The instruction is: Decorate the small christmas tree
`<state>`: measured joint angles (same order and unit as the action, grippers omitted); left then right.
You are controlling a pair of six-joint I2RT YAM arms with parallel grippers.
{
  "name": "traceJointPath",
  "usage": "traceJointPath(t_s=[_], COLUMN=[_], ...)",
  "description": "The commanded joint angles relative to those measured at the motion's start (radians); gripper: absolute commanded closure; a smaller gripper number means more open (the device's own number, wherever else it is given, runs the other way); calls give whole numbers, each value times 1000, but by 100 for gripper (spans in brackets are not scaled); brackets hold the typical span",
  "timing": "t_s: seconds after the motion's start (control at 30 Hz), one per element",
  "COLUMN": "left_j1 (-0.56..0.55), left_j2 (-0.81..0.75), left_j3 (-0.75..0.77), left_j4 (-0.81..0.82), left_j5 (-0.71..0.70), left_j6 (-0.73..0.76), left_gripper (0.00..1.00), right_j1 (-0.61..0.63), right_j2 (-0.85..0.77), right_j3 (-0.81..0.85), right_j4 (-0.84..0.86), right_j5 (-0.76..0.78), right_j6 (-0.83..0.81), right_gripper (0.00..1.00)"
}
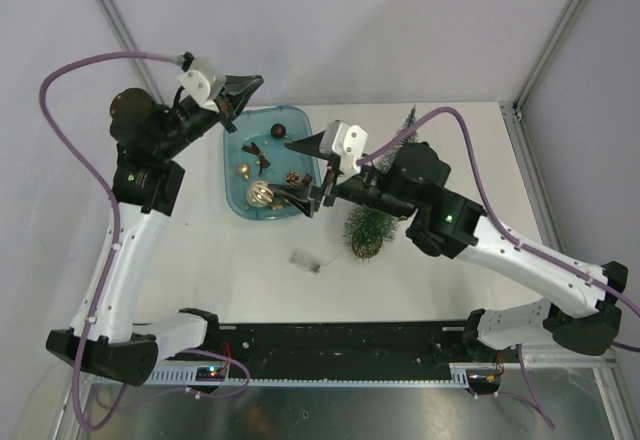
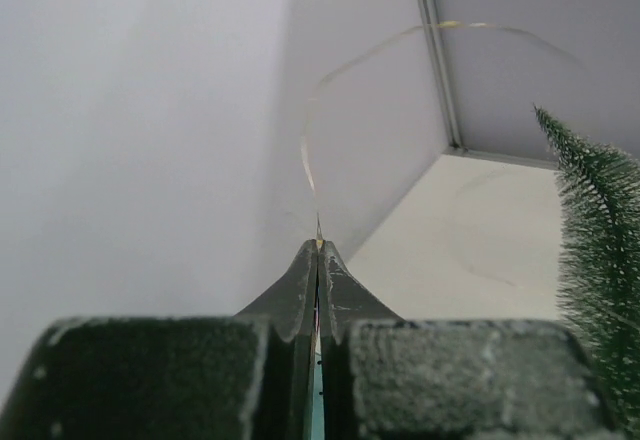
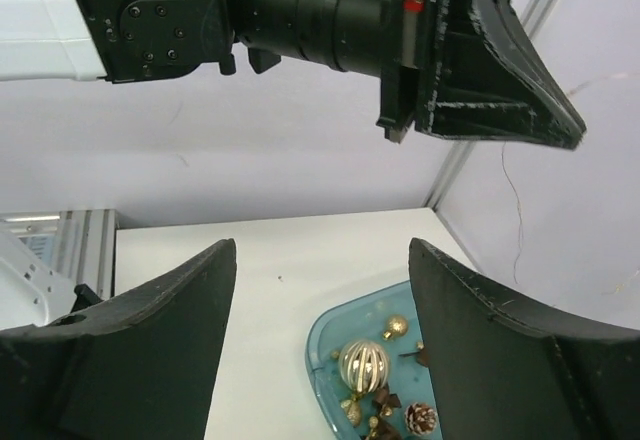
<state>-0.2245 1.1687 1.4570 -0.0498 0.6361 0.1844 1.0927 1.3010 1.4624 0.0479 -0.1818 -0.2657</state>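
Up high at the back-left with the left gripper (image 1: 255,84), fingers pressed flat together on a hair-thin gold wire (image 2: 308,150). Pinched at the very tips, looping up and away to the right. Raised like that, by the look of it, to keep the strand off the white table (image 1: 260,290) and free for draping. Far end lost from sight; possibly leading down to the small clear plastic box (image 1: 305,261) lying toward the front, a battery pack at a guess.

Over to the right gripper (image 1: 283,170): fingers wide apart, nothing between them, hovering over the right edge of the translucent blue rounded tray (image 1: 228,175). Looking down past those fingers at the stock inside: an openwork gold ball ornament (image 3: 363,362), a smaller gold bauble, a frosted pine cone (image 3: 420,418). Poised there, probably, either for picking a bauble or for catching the wire.

And the small christmas tree (image 1: 365,225), dark green bottle-brush bristles with frosted tips and a round brown base: just right of the tray, partly under the right forearm, seemingly upright going by the left wrist view. No ornament visible on it. Early going, then. Worth watching: wire that fine snagging on bristles or on the open fingers.
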Motion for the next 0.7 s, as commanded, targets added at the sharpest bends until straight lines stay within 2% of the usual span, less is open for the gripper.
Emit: traceJointPath(t_s=[0.0, 0.23, 0.43, 0.57, 0.67], left_j1=[5, 1, -3, -5, -10], left_j2=[-87, -213, -301, -327, -336], left_j3=[9, -122, -210, -225, -230], left_j4=[97, 211, 273, 282, 285], left_j5=[31, 49, 57, 100, 131], left_j6=[143, 336, 424, 434, 446], left_gripper=[100, 100, 100, 100, 100], right_j1=[6, -68, -214, -330, -393], right_j2=[-92, -173, -194, -154, -81], right_j3=[-1, 13, 44, 95, 173], right_j4=[34, 118, 217, 267, 233], right_j5=[-14, -80, -147, -185, -192], right_j6=[16, 100, 240, 355, 402], right_gripper=[26, 26, 26, 26, 26])
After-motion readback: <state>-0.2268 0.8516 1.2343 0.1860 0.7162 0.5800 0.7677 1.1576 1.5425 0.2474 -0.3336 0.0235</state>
